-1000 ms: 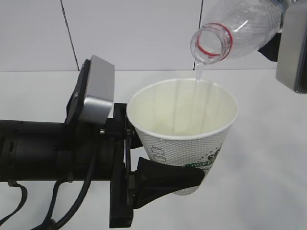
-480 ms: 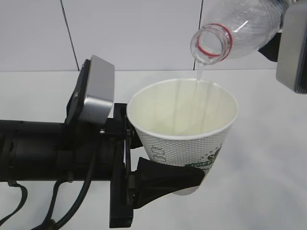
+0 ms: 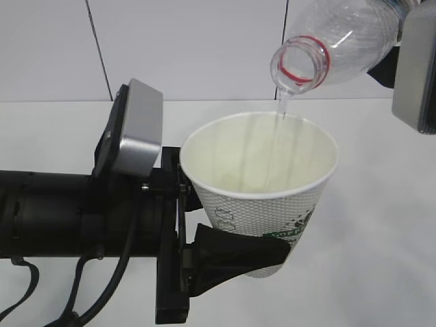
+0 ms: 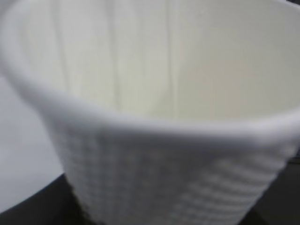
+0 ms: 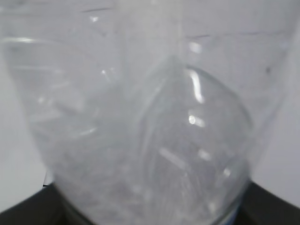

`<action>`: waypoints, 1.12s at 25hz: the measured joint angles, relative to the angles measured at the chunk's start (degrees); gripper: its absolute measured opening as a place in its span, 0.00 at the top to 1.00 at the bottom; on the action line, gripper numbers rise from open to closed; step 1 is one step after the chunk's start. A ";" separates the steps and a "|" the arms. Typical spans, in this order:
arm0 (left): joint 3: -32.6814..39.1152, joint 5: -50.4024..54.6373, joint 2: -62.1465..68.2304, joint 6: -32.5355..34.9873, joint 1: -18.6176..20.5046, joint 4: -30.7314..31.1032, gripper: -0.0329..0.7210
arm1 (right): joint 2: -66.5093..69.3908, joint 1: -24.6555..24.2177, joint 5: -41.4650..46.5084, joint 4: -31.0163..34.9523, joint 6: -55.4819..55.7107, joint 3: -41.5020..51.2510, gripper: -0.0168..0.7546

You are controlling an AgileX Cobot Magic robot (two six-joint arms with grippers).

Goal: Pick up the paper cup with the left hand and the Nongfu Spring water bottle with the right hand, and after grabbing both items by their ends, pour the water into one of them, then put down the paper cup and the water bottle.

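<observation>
The white paper cup (image 3: 262, 177) with green print hangs above the table, leaning slightly. My left gripper (image 3: 257, 251) is shut on its lower end; one black finger (image 3: 231, 253) crosses the cup's front. The cup (image 4: 154, 93) fills the left wrist view, cream inside. The clear Nongfu Spring water bottle (image 3: 340, 37) is tipped, its red-ringed mouth (image 3: 300, 63) over the cup's far rim. A thin stream of water (image 3: 280, 109) falls into the cup. In the right wrist view my right gripper (image 5: 150, 218) is shut on the bottle's base end (image 5: 150, 117). The label is out of view.
A white tabletop (image 3: 381, 259) lies under both arms, with a white panelled wall (image 3: 191, 48) behind. The left arm's silver-grey module (image 3: 133, 133) sits left of the cup. The right arm's grey module (image 3: 415, 68) is at the right edge.
The stream of water looks a little thicker than a second ago. The cup, the bottle and both arms have stayed where they were.
</observation>
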 joint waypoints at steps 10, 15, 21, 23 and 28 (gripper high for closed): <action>0.00 0.09 0.00 0.00 0.00 0.00 0.31 | 0.00 0.00 0.00 -0.10 -0.11 0.00 0.41; 0.00 0.09 0.00 0.00 0.00 0.00 0.31 | 0.00 0.00 0.00 -0.10 -0.11 0.00 0.41; 0.00 0.09 0.00 0.00 0.00 0.00 0.31 | 0.00 0.00 -0.10 -0.10 -0.41 0.00 0.41; 0.00 0.09 0.00 0.00 0.00 0.00 0.31 | 0.00 0.00 -0.09 -0.10 -0.45 0.00 0.41; 0.00 0.09 0.00 0.00 0.00 0.00 0.31 | 0.00 0.00 -0.09 -0.10 -0.54 0.00 0.41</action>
